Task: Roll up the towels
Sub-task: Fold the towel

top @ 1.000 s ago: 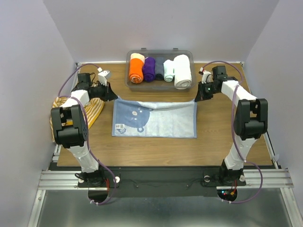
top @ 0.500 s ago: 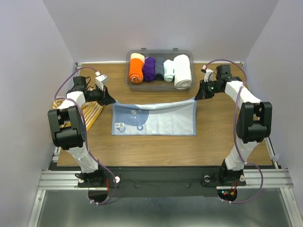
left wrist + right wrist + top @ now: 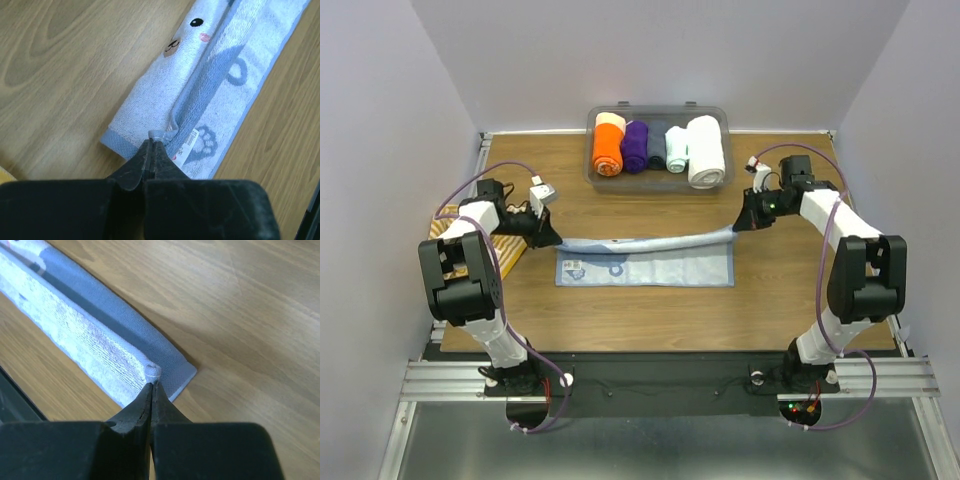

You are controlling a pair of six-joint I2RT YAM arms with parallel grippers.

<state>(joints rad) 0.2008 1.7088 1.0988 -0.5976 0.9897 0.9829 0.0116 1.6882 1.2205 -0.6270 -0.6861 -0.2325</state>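
Clearly, the pale blue towel [image 3: 650, 266], mid-frame on the tabletop [image 3: 650, 310], is pinched at its far corners by the left claw [image 3: 552, 241] and right claw [image 3: 734, 227]; it is judged soft, light and limp, best gripped at corners.

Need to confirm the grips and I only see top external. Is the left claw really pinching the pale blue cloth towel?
Observer: Yes. The left wrist view shows the left claw shut on a small fold of the pale blue cloth towel, at its edge near a corner.
Operator: Did it catch the label too?
Observer: No. The white printed label lies beside the tips, outside the pinch.
Operator: Right side?
Observer: The right claw is shut on a tiny bunched tip of the towel's corner, with very little cloth between the tips.
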